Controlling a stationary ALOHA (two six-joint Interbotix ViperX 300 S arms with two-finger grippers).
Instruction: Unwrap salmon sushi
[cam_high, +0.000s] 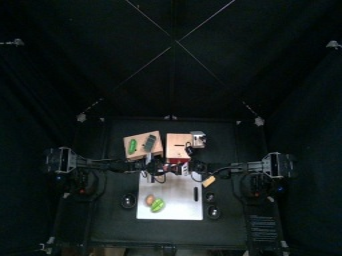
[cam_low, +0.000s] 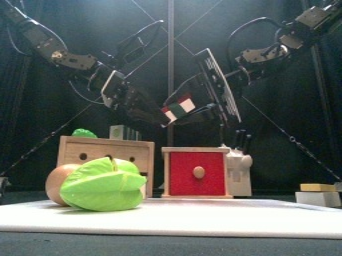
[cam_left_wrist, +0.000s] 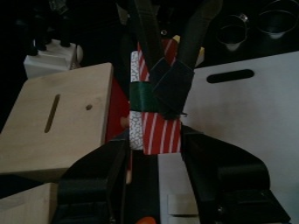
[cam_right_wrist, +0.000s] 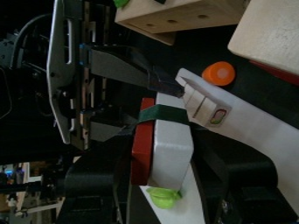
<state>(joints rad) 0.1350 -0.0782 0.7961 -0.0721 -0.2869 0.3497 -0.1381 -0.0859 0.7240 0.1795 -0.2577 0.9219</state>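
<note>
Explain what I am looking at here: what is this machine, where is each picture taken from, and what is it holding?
This is a robot with two black arms, each ending in a two-jawed gripper. One picture looks straight down from above, one looks level across the table from its front edge, and the other two come from cameras on each arm's wrist.

On the table lies a white board with a green toy on it. Behind stand a wooden box and a red box.

Above them, the left gripper and right gripper meet in the air at a toy sushi: white rice, a red-and-white striped top and a green band around it. Both appear to grip it; the band is still on.
</note>
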